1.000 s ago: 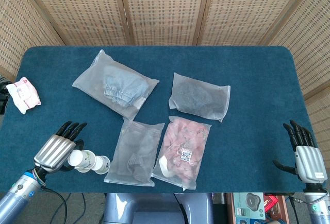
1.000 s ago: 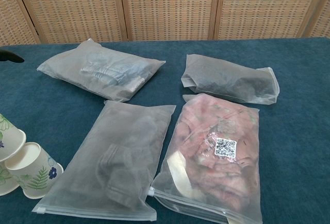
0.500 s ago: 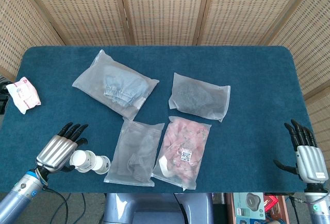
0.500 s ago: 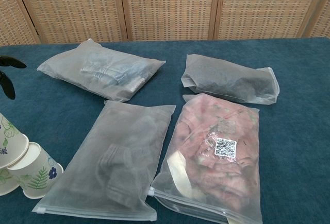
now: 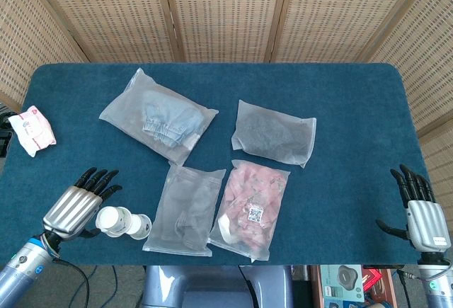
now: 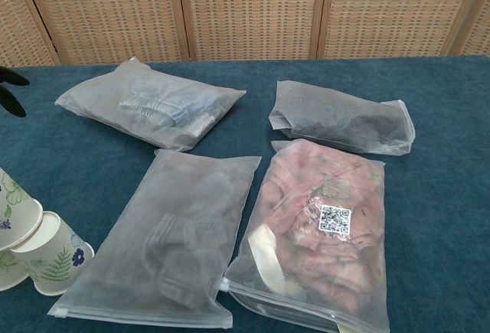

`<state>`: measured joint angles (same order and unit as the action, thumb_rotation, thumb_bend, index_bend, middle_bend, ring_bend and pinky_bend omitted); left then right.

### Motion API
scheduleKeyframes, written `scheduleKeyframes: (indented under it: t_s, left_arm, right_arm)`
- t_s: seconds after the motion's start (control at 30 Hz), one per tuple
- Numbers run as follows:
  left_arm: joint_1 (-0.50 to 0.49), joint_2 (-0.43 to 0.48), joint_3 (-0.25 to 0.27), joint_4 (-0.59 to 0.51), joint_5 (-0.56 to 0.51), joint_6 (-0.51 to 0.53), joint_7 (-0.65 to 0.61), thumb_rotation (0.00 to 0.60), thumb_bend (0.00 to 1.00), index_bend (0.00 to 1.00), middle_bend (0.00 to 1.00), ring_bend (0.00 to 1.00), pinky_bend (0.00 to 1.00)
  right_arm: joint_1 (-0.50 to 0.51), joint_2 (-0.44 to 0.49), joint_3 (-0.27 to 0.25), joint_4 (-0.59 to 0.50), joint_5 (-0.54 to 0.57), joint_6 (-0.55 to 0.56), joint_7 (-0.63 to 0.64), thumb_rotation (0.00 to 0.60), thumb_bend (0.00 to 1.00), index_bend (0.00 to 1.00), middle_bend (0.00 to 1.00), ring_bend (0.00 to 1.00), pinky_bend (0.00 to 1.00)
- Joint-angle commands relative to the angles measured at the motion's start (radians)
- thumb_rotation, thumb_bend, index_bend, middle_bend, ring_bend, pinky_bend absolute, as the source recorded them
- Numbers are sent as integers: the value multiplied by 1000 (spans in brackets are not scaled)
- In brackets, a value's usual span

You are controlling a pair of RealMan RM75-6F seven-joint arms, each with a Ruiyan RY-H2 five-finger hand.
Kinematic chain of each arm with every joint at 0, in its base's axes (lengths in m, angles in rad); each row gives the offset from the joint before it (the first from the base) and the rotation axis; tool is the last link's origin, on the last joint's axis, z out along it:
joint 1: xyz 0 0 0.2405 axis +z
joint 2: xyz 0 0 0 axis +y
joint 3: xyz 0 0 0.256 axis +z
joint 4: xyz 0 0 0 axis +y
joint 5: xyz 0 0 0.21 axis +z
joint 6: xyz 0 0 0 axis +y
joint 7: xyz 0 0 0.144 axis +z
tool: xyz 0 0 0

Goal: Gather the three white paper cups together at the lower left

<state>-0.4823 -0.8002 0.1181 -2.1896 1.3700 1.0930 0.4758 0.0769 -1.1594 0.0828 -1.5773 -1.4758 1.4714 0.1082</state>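
White paper cups with a leaf print stand bunched at the table's lower left. The head view shows three, one [image 5: 112, 219] on top of the other [image 5: 139, 226] two. In the chest view a cup [image 6: 50, 259] rests on a second [image 6: 17, 208], and part of a third [image 6: 6, 270] shows at the frame edge. My left hand [image 5: 72, 207] hovers just left of the cups with its fingers spread, holding nothing; only its dark fingertips [image 6: 9, 99] reach the chest view. My right hand [image 5: 422, 212] is open at the lower right, far from the cups.
A clear bag of grey cloth [image 5: 185, 209] lies right beside the cups, a pink bag [image 5: 253, 207] next to it. Farther back are a denim bag [image 5: 159, 115] and a dark bag [image 5: 274, 132]. A white packet [image 5: 31, 130] sits at the left edge.
My left hand has let go of the nearer cup and drawn back slightly to the left. The cup has settled on top of the other two. The right hand is still.
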Motion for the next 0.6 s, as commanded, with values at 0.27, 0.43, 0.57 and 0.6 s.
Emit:
scheduleKeyframes:
  t_s: [0.27,0.43,0.57,0.6]
  left_arm:
    - [99,115,8,-39,228,149,-257,600,148,159,0,0,0]
    - [220,-23,-32,81,222,357,-189,600,181,9,0,0,0]
    - [270,-95,-20,104,219,387,-85,600,183,0,0,0,0]
    - [281,-114,-19,110,223,398,-66,600,183,0,0,0,0]
  right_arm:
    - [-1,1,-2,-6,-5,2,-3,600,94,0,0,0,0]
    - [1,0,-6,-7,-15,3,-10,600,94,0,0,0,0]
    - [2,-2,-9,-9,-20,4,-20,600,94,0,0,0,0]
    - [2,-3,-9,-10,-23,5,-24,600,94,0,0,0,0]
